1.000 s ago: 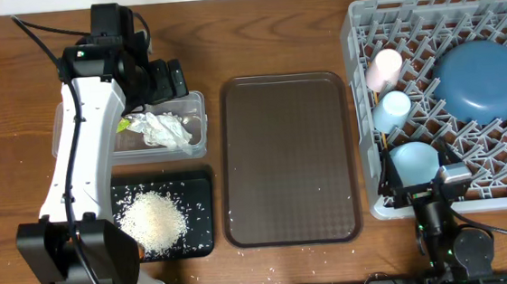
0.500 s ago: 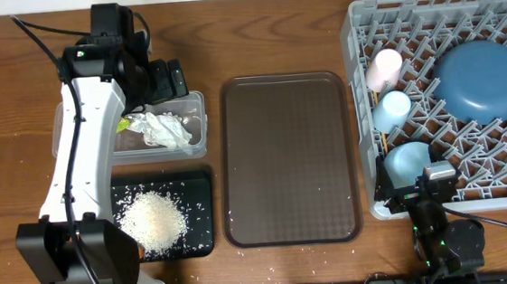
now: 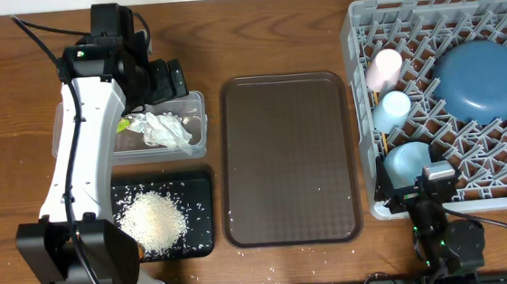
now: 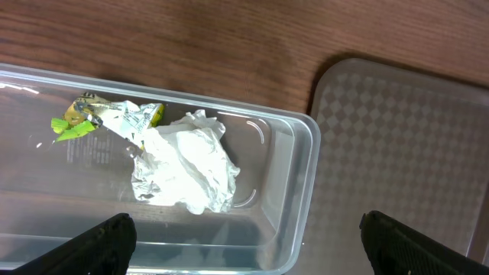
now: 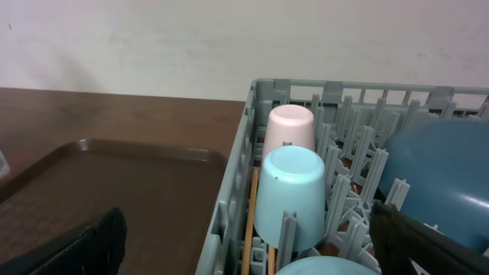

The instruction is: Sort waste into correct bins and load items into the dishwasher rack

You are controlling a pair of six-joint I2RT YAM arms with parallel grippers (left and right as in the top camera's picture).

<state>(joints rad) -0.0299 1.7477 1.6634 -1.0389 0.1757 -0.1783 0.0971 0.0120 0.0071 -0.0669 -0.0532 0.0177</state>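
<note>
The clear tub [image 3: 198,99] holds crumpled white paper [image 4: 187,172] and a yellow-green wrapper [image 4: 84,118]. My left gripper [image 4: 248,252] hangs open over the tub's right end, holding nothing. Rice [image 3: 153,221] lies heaped in the black tray [image 3: 198,187]. In the grey rack [image 3: 353,52] sit the blue bowl [image 3: 483,80], pink cup [image 5: 289,126], light-blue cup [image 5: 290,195] and pale bowl [image 3: 411,161]. Wooden chopsticks [image 5: 250,221] lie along the rack's left wall. My right gripper [image 5: 248,252] stands open and empty at the rack's near left corner.
A brown serving tray [image 3: 291,157] lies between the bins and the rack. A few loose rice grains [image 3: 273,269] dot the table by its near edge. The left arm's white link [image 3: 79,165] runs alongside the tub and black tray.
The right arm dipped slightly at the rack's near corner, then held still. The pale bowl shifted slightly left; the left arm and everything else stayed put.
</note>
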